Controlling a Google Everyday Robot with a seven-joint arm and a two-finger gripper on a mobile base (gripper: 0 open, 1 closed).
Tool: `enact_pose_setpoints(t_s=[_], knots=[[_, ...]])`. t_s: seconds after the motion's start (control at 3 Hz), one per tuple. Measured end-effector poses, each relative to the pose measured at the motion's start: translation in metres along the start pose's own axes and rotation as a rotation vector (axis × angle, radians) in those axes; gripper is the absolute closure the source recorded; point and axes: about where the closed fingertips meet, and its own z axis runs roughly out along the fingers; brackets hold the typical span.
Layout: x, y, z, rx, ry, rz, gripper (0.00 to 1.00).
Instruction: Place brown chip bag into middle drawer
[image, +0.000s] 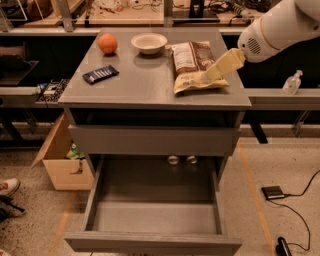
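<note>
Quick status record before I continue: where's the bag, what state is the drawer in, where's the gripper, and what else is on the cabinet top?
bag: brown chip bag lies flat on the right side of the cabinet top
drawer: middle drawer pulled open, bag not in it
gripper: gripper at the bag's front right part; grasp cannot be confirmed
other items: orange and white bowl at the back, dark blue bar on the left
task state: bag not yet placed

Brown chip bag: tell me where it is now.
In the camera view, the brown chip bag lies on the cabinet top toward the picture's right, just right of the white bowl, with the tool at its right edge.
</note>
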Motion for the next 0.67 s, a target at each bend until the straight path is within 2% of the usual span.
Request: enact_pose_setpoints(t_s=[0.33, 0.67], knots=[[-0.016, -0.011, 0.047, -0.016, -0.038, 0.086, 0.00], [-0.032, -0.016, 0.086, -0.003, -0.068, 0.157, 0.00]])
